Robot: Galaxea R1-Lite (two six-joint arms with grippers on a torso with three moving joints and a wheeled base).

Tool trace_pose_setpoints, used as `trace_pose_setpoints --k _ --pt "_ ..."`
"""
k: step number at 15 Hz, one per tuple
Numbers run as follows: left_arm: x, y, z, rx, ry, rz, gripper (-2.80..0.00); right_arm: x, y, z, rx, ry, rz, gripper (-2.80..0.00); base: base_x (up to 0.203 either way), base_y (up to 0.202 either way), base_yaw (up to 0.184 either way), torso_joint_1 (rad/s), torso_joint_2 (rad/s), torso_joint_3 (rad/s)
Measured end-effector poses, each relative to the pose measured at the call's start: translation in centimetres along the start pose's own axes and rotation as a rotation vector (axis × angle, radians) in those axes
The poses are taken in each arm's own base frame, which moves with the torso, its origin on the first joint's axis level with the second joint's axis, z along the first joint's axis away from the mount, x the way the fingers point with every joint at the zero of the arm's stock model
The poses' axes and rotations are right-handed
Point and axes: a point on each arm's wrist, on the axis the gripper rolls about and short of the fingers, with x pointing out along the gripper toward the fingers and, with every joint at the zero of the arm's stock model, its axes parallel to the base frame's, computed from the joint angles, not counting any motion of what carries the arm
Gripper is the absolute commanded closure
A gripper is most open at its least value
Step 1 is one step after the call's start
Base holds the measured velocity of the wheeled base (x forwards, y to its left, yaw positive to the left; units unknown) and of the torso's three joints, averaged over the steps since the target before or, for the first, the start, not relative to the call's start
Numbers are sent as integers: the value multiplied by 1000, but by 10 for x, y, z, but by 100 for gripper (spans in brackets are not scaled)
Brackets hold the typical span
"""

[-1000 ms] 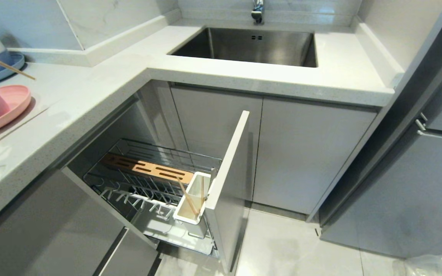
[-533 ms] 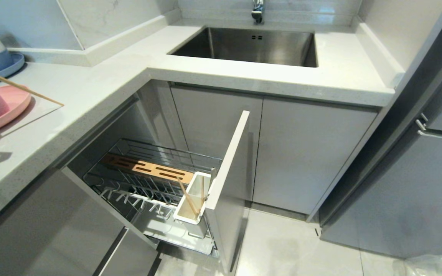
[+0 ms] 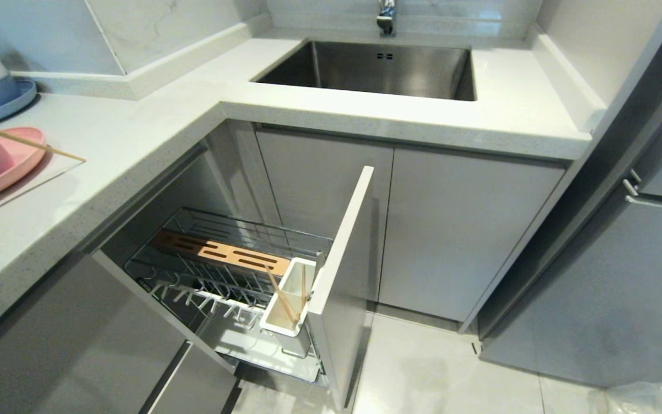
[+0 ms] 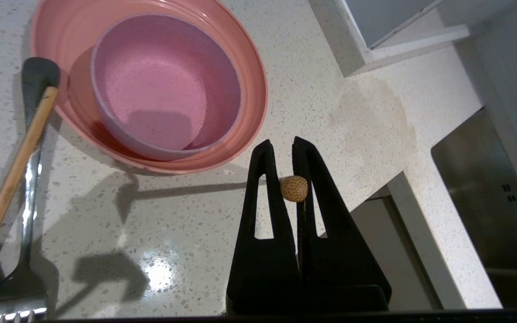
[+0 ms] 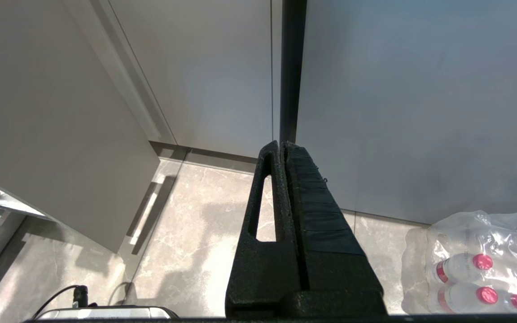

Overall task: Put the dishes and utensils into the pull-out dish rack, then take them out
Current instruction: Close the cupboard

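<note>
A single chopstick [image 4: 293,188] was held clamped between the narrow fingers of the left gripper [image 4: 285,154], above the countertop [image 3: 135,132] just beside the pink plate [image 4: 249,67], in which the pink bowl [image 4: 164,85] was nested. In the head view the stick [image 3: 20,141] was seen slanting across the plate [image 3: 20,155] from the left edge of the frame. A second loose chopstick [image 4: 11,179] and the fork [image 4: 27,251] were left lying on the counter beside the plate. The pull-out dish rack [image 3: 233,270] was drawn open below, with 2 sticks [image 3: 285,299] still stood in its white utensil holder [image 3: 296,282]. The step was judged to be utensil unloading. The next move was judged to call for the stick being laid down on the counter by the other utensils. The right gripper [image 5: 283,148] was parked with its fingers pressed together, near the floor.
</note>
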Motion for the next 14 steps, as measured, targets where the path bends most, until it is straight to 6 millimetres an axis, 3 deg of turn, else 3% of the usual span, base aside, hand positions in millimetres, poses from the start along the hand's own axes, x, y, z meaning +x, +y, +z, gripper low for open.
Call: trace_pose_setpoints --k 10,14 --pt "-55 2 7 -130 -79 -79 0 0 0 0 0 0 0 0 0 0 0 0 0 0" --pt "-59 6 1 -201 -29 -98 0 0 0 0 0 0 0 0 0 0 0 0 0 0"
